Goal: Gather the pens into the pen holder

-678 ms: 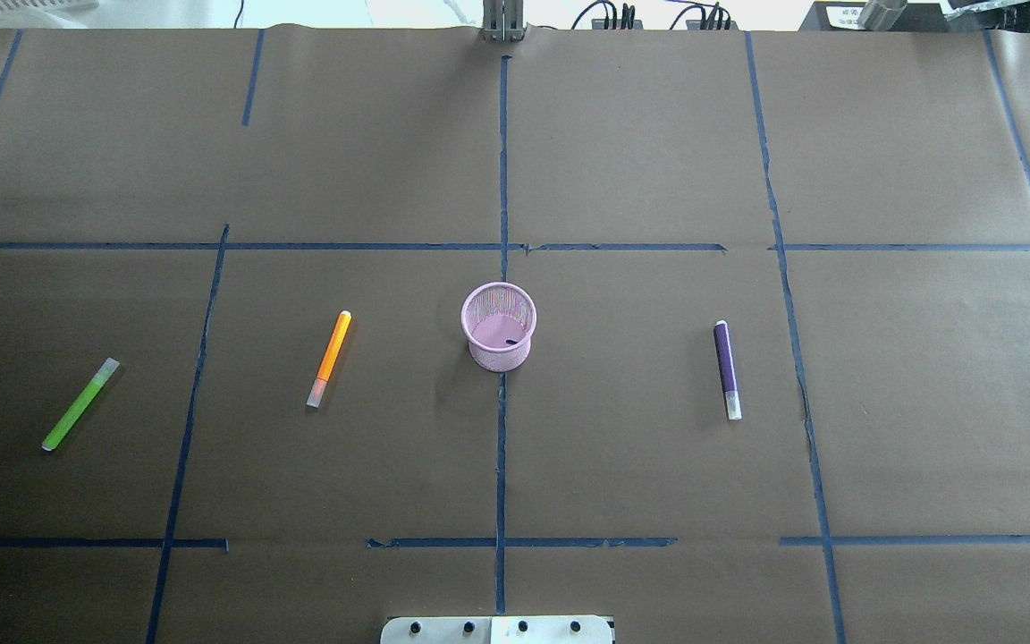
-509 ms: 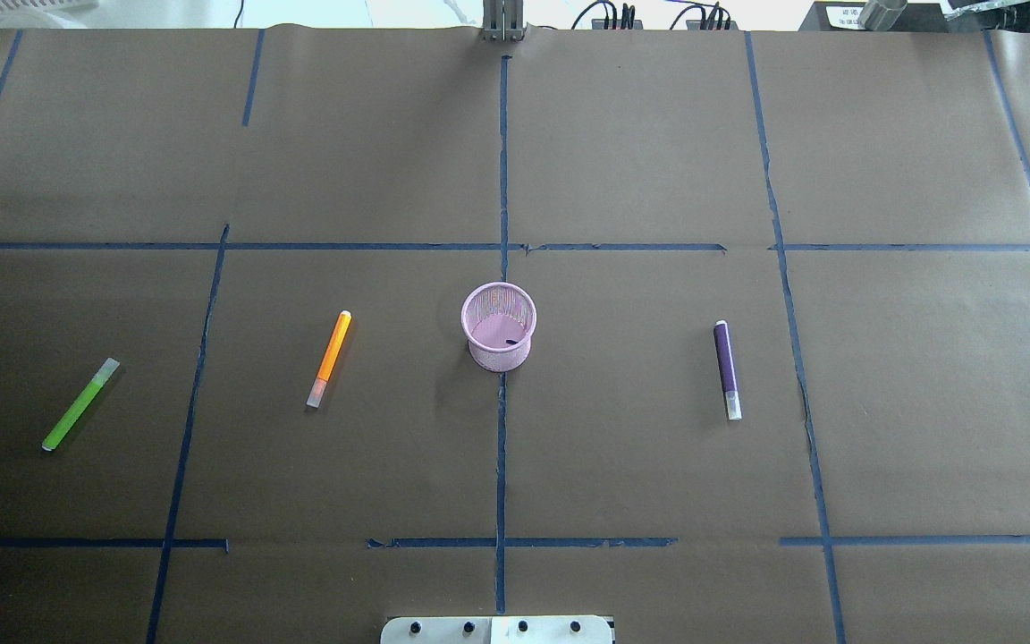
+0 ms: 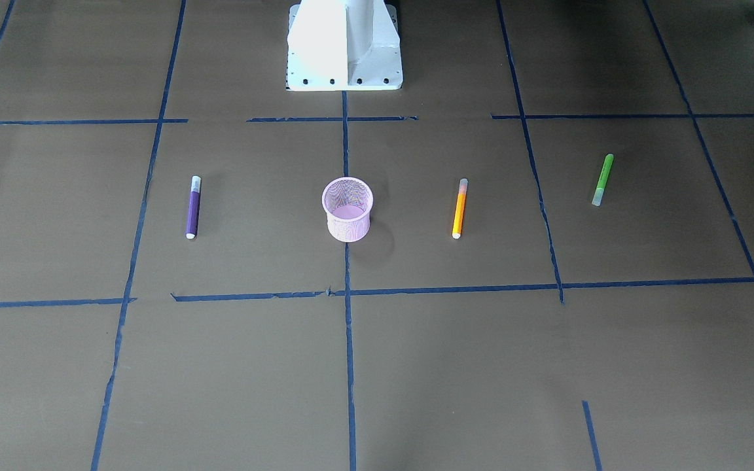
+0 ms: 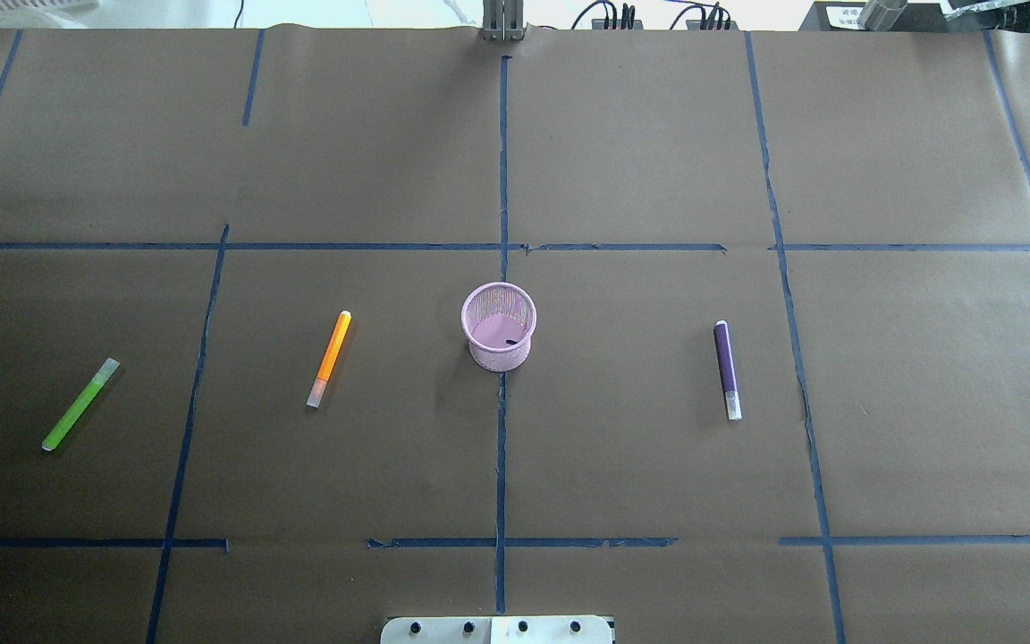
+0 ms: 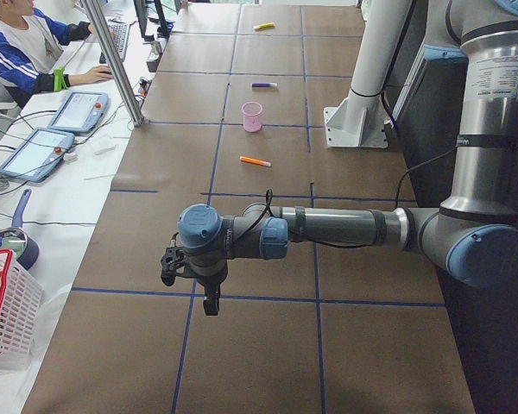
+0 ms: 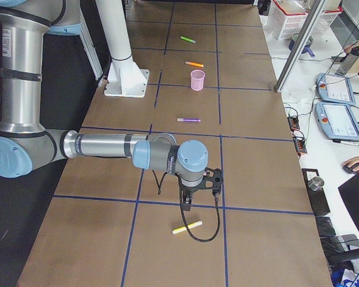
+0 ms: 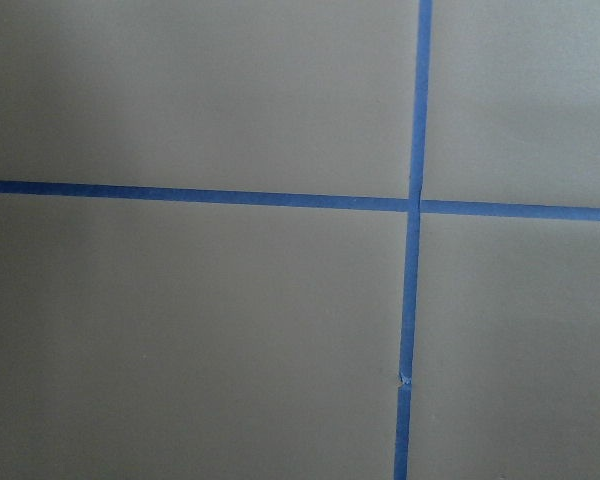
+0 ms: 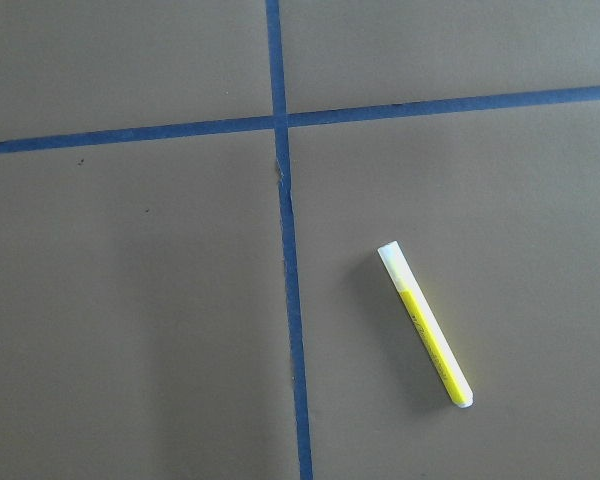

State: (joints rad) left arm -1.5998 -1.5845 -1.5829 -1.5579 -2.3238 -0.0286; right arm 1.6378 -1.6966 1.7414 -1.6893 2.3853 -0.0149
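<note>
The pink mesh pen holder [image 4: 499,326] stands upright at the table's middle, with no pens in it; it also shows in the front view [image 3: 347,209]. The orange pen [image 4: 329,358] lies to its left and the green pen [image 4: 80,404] farther left. The purple pen [image 4: 727,369] lies to its right. The yellow pen [image 8: 425,325] lies flat at the table's right end, just below my right gripper [image 6: 188,202]. My left gripper [image 5: 209,302] hangs over bare paper at the left end. Both show only in the side views, so I cannot tell whether they are open or shut.
The white robot base [image 3: 344,46] stands at the table's near middle edge. Blue tape lines [image 7: 415,250] cross the brown paper. A seated person [image 5: 26,52], tablets [image 5: 36,153] and a red basket [image 5: 4,310] are beside the table's far edge.
</note>
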